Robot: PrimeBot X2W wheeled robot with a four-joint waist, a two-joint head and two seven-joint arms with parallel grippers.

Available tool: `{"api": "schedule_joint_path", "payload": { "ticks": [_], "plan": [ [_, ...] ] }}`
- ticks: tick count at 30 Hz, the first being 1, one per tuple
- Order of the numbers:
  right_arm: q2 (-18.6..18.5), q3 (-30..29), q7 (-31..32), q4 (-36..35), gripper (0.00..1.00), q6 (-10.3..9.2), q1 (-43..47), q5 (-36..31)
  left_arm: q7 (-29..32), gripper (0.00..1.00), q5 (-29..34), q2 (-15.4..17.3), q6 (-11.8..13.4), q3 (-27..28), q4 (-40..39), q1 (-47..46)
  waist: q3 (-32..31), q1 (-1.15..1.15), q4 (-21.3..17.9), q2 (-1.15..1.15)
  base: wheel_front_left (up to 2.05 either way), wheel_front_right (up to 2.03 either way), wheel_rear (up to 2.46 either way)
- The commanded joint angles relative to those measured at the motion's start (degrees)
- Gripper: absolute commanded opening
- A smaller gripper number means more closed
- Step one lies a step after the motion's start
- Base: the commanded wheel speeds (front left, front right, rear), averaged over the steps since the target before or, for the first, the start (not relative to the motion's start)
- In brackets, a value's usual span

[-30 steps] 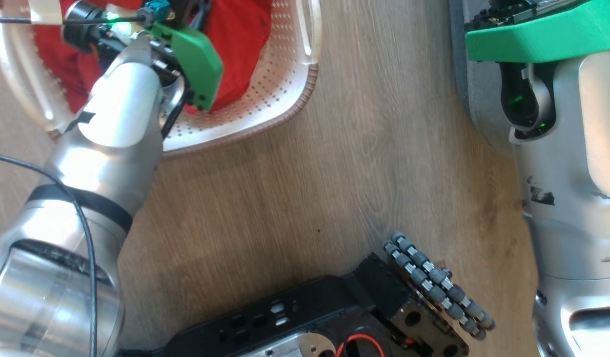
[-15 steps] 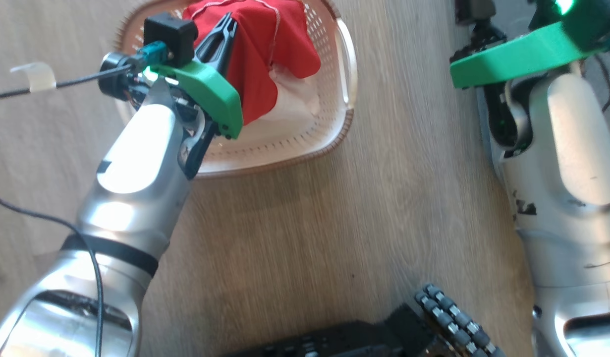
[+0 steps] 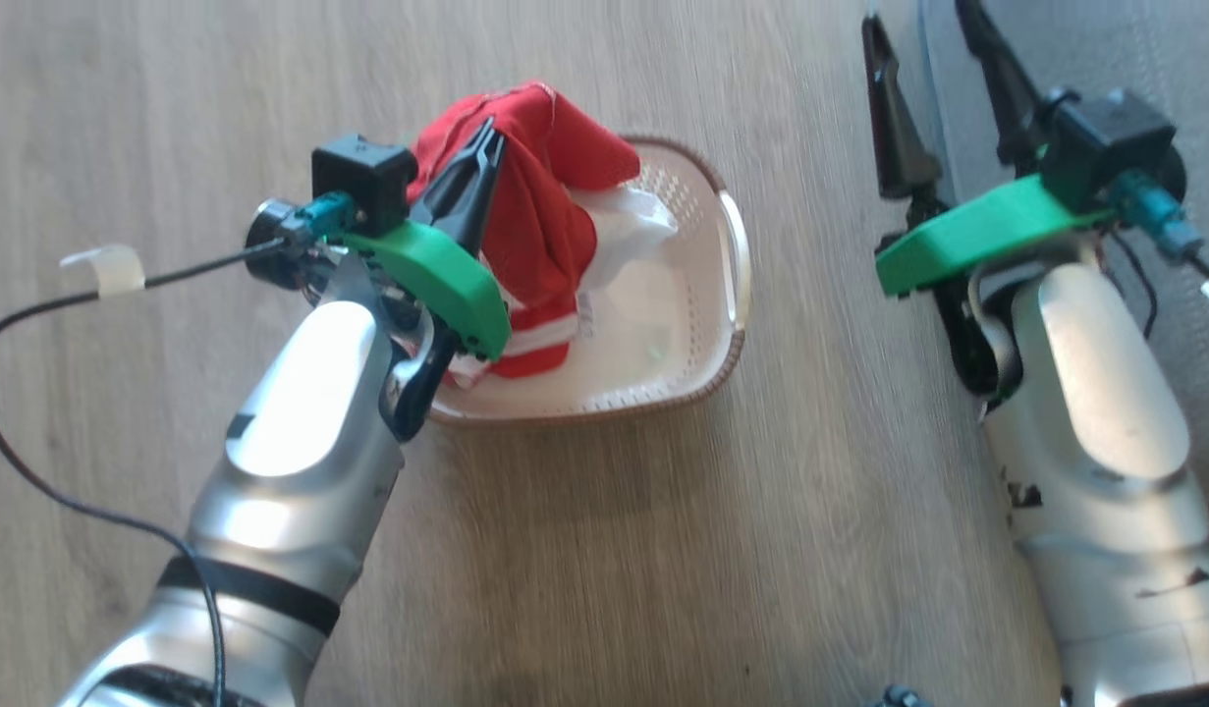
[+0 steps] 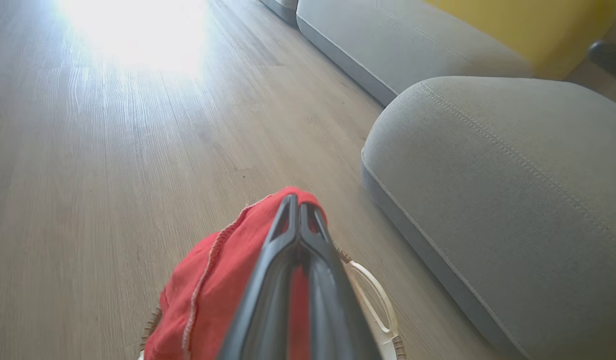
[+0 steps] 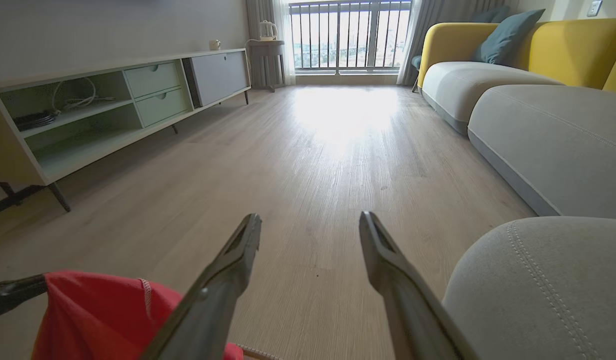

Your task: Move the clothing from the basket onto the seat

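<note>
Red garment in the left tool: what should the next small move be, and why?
Probably lift the left tool straight up a little. It is shut on the red garment, whose striped lower end hangs down into the basket, so a sideways swing toward the grey seat cushion might drag the basket along.

1. L arm (image 3: 300, 471): silver forearm comes up from lower left, green wrist plate on top.
2. Left gripper (image 3: 488, 137): jaws pressed together, pinching the clothing (image 3: 545, 216).
3. R arm (image 3: 1095, 432): forearm at right edge, pointing fwd.
4. Right gripper (image 3: 916, 25): jaws wide apart, holding nothing.
</note>
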Motion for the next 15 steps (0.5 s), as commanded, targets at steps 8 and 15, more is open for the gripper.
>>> {"api": "schedule_joint_path", "payload": {
  "ticks": [8, 15],
  "plan": [
    [-0.38, 1.53, -0.36, 0.92, 1.00, -0.01, 5.10, 1.63, -0.54, 0.00, -0.72, 0.75, -0.03, 3.45, -7.53, 2.77, -10.44, 0.00, 2.94, 0.00, 0.00, 0.00, 0.00],
    [-0.67, 1.89, -0.36, 2.01, 1.00, -0.01, 8.04, 2.31, -0.54, 0.00, -0.62, 0.75, 0.14, 4.12, -11.94, 3.58, -14.73, 0.00, 3.75, 0.00, 0.00, 0.00, 0.00]
  ]
}}
